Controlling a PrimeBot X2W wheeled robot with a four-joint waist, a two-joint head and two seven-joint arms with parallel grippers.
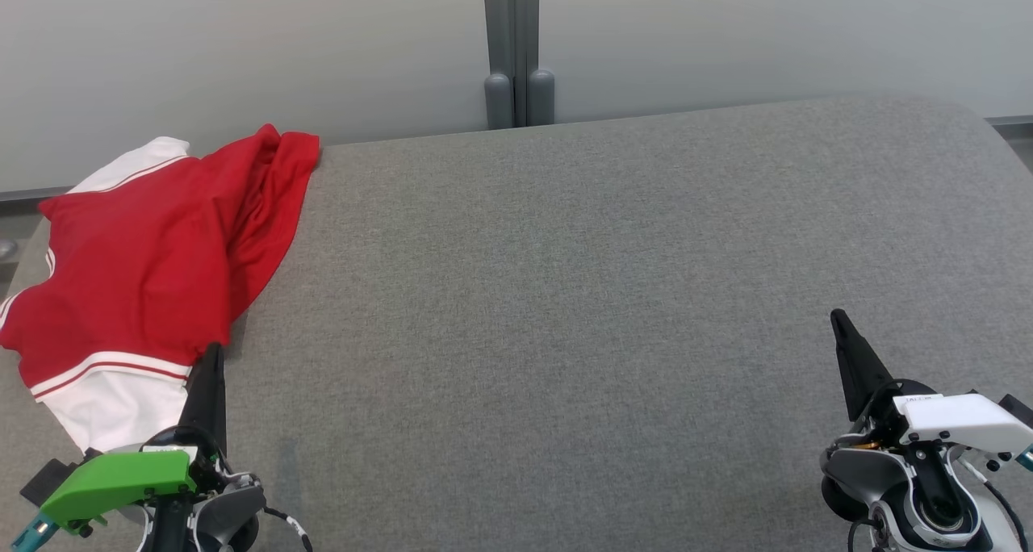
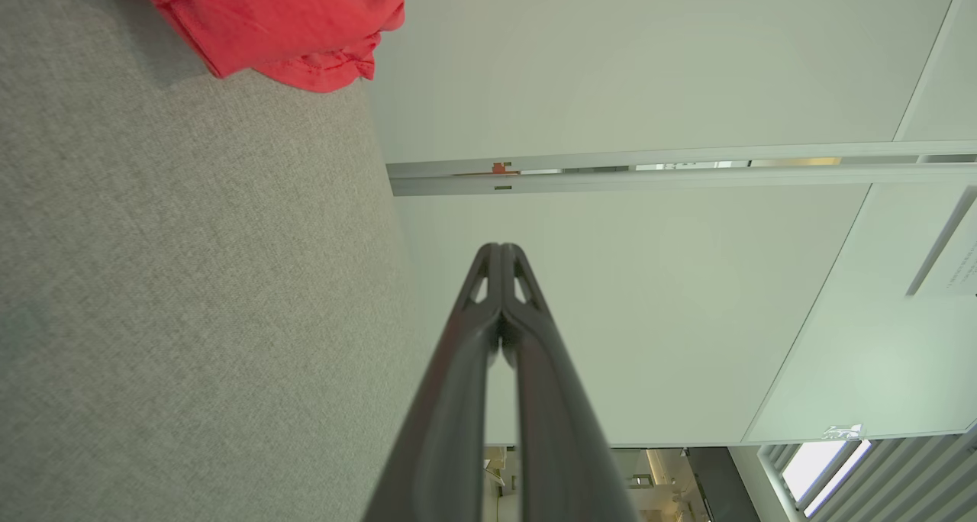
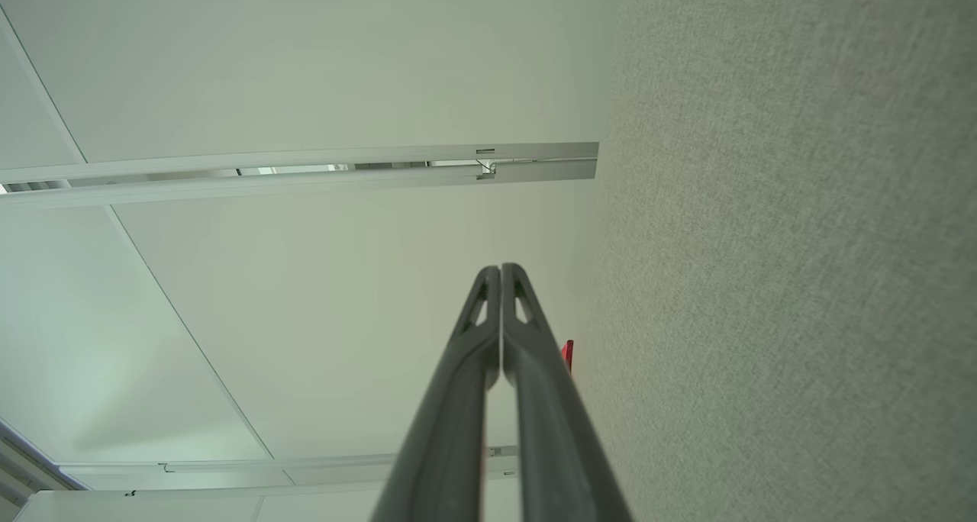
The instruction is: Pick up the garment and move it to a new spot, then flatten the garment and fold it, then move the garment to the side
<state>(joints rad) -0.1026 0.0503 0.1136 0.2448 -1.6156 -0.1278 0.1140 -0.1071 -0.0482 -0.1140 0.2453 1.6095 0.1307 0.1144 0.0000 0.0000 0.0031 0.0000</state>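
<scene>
The garment (image 1: pixel 153 269) is a red shirt with white sleeves and striped trim, lying crumpled at the far left of the grey table (image 1: pixel 605 294), partly over its left edge. A red fold of the garment (image 2: pixel 282 26) shows at the top left of the left wrist view. My left gripper (image 1: pixel 211 354) is shut and empty at the lower left, its tip just beside the garment's near white edge. My left gripper (image 2: pixel 500 249) has its jaws pressed together. My right gripper (image 1: pixel 838 316) is shut and empty at the lower right, far from the garment. My right gripper (image 3: pixel 500 269) also shows both jaws touching.
A pale wall panel (image 1: pixel 726 35) with a grey post (image 1: pixel 516 52) stands right behind the table's far edge. The grey cloth surface stretches wide between the two grippers.
</scene>
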